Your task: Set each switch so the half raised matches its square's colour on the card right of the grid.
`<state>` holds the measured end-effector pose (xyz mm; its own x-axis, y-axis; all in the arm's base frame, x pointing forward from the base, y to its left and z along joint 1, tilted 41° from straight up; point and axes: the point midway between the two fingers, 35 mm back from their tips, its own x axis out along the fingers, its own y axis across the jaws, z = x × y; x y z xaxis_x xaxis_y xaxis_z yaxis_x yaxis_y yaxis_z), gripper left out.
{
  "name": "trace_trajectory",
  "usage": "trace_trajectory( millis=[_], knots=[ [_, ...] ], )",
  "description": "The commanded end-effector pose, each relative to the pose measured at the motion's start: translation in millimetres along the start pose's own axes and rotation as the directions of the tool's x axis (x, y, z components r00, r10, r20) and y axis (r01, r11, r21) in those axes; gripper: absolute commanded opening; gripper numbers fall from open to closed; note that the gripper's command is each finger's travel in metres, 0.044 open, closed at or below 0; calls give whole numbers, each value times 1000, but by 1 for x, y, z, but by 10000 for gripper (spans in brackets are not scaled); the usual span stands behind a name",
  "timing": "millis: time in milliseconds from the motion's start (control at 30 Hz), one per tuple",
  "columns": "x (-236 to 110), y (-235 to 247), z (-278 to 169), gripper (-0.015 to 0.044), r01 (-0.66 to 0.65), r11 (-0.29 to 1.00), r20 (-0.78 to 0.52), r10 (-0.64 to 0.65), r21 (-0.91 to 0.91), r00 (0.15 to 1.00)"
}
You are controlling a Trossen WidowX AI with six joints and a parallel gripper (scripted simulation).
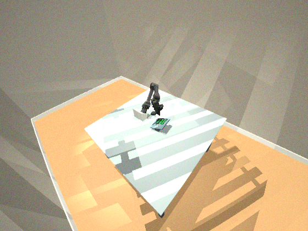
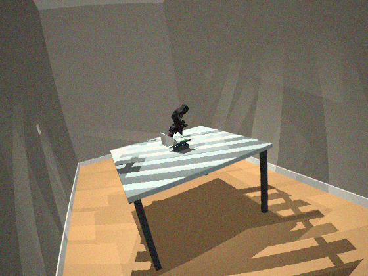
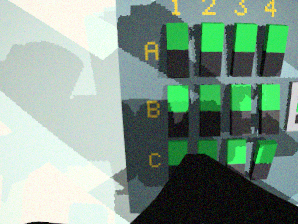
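The tilted blue-grey switch panel [image 1: 154, 126] [image 3: 137, 75] stands on the table in front of the arm. The wrist view shows rows A, B and C, with columns 1 to 4. Each switch has a green far half and a dark near half; which halves are raised is hard to tell. My gripper [image 1: 159, 114] [image 2: 181, 134] [image 3: 194, 163] is shut and empty. It hangs above the table on the arm's side of the panel, and in the wrist view it covers the near parts of C1 and C2. The card [image 3: 293, 107] is cut off at the right edge, so its pattern cannot be read.
A pale upright board [image 1: 140, 115] [image 2: 167, 140] stands on the table [image 1: 165, 162] [image 2: 204, 158] beside the arm and close to the panel. Striped shadows cross the table and panel.
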<state>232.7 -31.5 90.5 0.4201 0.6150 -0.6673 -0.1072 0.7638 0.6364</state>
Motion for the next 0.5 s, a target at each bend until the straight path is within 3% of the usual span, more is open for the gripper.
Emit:
trace_trajectory(
  millis=[0, 467],
  knots=[
    [23, 2, -4, 0, -3, 1000, 10, 3, 0, 1000],
    [44, 4, -4, 0, -7, 1000, 18, 7, 0, 1000]
  ],
)
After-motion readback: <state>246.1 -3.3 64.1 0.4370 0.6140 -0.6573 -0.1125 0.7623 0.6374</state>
